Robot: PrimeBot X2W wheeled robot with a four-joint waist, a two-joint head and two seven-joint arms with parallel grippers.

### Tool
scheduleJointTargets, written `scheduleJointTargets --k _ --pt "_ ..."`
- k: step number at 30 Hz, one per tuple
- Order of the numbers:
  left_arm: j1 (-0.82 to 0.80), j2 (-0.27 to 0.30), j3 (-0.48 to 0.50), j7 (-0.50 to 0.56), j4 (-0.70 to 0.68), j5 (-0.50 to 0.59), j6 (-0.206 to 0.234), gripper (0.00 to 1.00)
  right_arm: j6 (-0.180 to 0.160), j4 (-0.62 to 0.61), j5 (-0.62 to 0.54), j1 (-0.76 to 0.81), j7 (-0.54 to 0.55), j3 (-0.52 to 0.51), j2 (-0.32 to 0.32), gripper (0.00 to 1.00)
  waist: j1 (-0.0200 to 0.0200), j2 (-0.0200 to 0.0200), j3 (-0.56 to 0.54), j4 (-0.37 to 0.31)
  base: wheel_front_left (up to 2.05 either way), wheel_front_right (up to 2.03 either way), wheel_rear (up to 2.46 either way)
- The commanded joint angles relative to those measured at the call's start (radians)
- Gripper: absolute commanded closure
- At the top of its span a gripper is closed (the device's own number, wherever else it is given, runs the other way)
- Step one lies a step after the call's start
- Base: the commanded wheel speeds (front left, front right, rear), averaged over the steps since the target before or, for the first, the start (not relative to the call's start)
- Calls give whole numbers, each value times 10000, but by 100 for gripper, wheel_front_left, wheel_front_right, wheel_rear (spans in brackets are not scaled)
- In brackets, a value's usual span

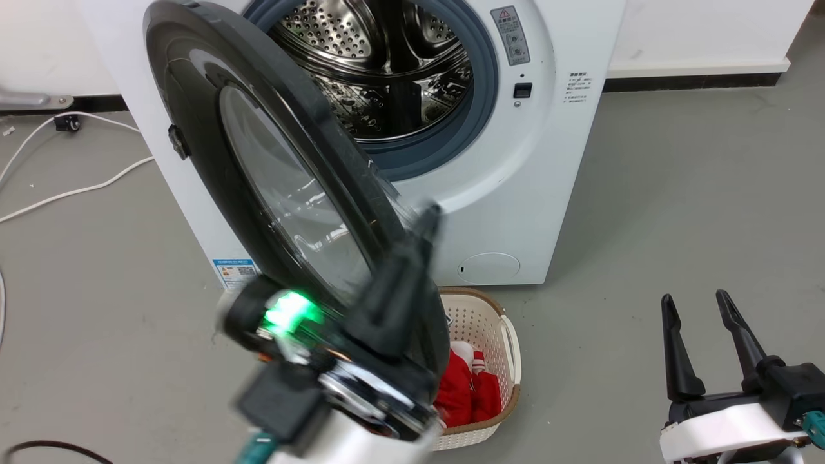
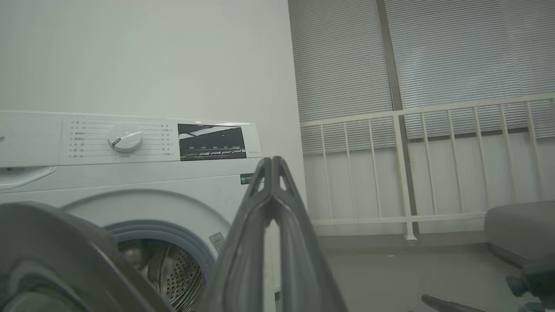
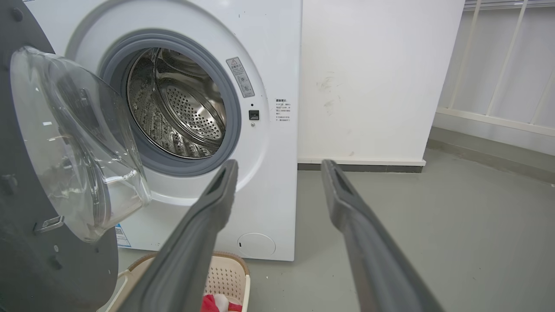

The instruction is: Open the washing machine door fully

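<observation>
The large round glossy black washing machine door [image 1: 283, 187], clear glass bowl centred, stands about half open. It lies left of the left gripper [image 1: 428, 216], whose pressed-together fingers sit at its free rim, probably touching; blur prevents confirmation. The right gripper [image 1: 695, 299], spread and empty, is well apart.

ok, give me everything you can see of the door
The door is a glossy black disc with a clear glass bowl bulging from its grey inner face toward the drum. It stands swung well out, hinged at the opening's left in the head view, lower edge above the basket. The shut left end effector is at its free rim; contact is blurred.
</observation>
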Motion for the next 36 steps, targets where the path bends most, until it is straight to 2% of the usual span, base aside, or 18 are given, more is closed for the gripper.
scheduleJointTargets --k 1,6,10,14,26,36 --pt "142 129 -263 -6 232 -104 -35 100 -7 -2 39 37 13 -7 31 0 -1 0 -6 -9 0 0 0" --pt "506 417 -1513 592 1453 -690 -77 100 -7 -19 71 112 61 -30 31 0 -1 0 -9 -27 0 0 0" --pt "739 601 -2122 1123 2317 -1009 -91 100 -7 -6 138 145 94 -32 29 0 -1 0 31 6 0 0 0" --pt "671 611 -2379 1057 3191 -1124 -95 100 -7 70 223 118 153 26 31 0 -1 0 61 33 0 0 0" --pt "-554 93 -2254 233 5294 -1198 171 100 -7 187 304 -88 260 107 30 0 -1 0 262 -63 0 0 0" --pt "-917 -14 -1860 -10 6132 -1435 537 100 -7 371 422 -182 288 163 30 0 -1 0 348 -80 0 0 0"
